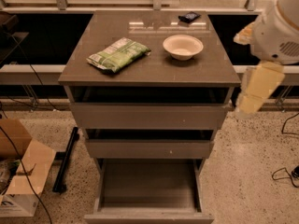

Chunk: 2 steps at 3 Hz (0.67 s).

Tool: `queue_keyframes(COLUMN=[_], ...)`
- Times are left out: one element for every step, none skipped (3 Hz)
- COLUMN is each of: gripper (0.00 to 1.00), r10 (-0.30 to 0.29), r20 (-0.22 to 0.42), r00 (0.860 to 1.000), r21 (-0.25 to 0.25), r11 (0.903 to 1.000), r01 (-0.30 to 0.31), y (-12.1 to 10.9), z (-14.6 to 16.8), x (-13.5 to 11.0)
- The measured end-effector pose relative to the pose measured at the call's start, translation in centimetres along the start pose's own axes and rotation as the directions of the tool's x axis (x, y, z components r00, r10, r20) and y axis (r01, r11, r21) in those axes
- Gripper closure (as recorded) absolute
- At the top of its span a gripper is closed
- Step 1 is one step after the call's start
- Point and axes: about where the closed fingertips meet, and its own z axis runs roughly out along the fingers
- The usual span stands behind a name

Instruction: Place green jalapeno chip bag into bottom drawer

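The green jalapeno chip bag (pixel 118 54) lies flat on the left half of the cabinet top (pixel 149 73), left of a white bowl (pixel 183 46). The bottom drawer (pixel 149 183) is pulled out towards me and its grey interior is bare. My arm (pixel 280 27) hangs at the right edge of the view, beside the cabinet's right side. Its blurred cream end, the gripper (pixel 256 91), points down from above the height of the cabinet top, well away from the bag.
A small dark packet (pixel 189 17) lies at the cabinet's back right. The middle drawer (pixel 149 148) stands slightly out. Cardboard boxes (pixel 18 171) and a black bar (pixel 65 160) are on the floor at left; cables (pixel 285 171) lie at right. A railing runs behind.
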Motion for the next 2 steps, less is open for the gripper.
queue_keyframes(gripper=[0.00,0.00], r10=[-0.074,-0.125], r20=[0.095,0.219], r00=[0.993,0.968], r21=[-0.005,-0.040], r11=[0.9972,0.9897], r01=[0.075,0.137], y=[-2.2,-4.7], z=[2.2,4.9], x=[-5.2,-10.7])
